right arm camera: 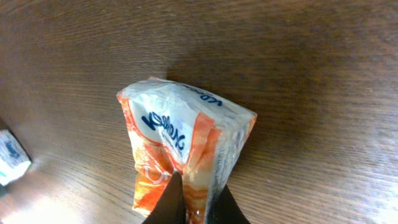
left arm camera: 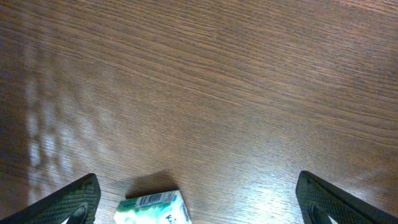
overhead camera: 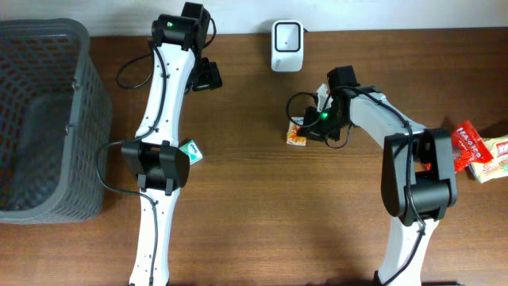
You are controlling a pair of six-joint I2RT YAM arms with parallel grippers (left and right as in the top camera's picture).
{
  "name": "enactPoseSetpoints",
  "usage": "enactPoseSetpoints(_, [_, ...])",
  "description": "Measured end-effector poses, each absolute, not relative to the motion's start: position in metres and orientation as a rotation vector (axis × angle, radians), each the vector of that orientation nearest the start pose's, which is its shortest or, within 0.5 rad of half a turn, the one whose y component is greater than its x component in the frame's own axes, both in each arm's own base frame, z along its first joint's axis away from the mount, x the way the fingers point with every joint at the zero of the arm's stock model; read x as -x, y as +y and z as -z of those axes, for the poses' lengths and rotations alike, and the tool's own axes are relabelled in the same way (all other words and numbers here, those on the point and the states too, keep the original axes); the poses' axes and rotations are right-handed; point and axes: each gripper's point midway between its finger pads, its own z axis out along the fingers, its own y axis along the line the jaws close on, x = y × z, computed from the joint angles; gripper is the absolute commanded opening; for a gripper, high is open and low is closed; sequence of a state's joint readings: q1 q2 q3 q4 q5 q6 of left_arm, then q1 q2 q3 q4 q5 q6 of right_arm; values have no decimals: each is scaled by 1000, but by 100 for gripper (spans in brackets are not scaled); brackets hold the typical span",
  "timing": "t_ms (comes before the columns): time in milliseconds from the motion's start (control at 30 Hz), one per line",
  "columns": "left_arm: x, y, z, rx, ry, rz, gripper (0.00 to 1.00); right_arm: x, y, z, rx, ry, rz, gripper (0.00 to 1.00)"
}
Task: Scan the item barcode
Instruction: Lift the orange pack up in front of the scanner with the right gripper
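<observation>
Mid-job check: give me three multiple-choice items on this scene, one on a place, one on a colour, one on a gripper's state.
1. Where is the scanner in the overhead view?
A) near the top edge, between the two arms
B) inside the basket
C) under the left arm's base

2. What colour is the packet that the right gripper pinches?
A) green
B) orange and white
C) black

3. How does the left gripper stand?
A) shut on a packet
B) shut on nothing
C) open

Key: 1 A, the overhead view shows it there. 2 B, the right wrist view shows the wrap. 3 C, its fingers sit far apart.
</observation>
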State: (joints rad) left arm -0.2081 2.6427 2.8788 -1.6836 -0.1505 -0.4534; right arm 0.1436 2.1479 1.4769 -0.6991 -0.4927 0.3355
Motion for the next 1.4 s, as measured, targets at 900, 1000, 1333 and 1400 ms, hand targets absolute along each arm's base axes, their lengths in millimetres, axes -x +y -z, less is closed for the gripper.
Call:
enactPoseSetpoints(900, [-500,-79,-113,378,2949,-153,99,-549,122,-162,139,2301,565,4])
enactPoseSetpoints(1000, [-500,-79,-113,377,2948,-152,99,-569,127,-188,127,2167,578,4])
enactPoseSetpoints(1333, [-500,-79,-113,377,2949,-152,99,-625,143,-229,228,1869,562,4])
enactPoseSetpoints(1400, [-501,-79,-113,377,2948,-152,99,-634,150,-204,356,1872,622,4])
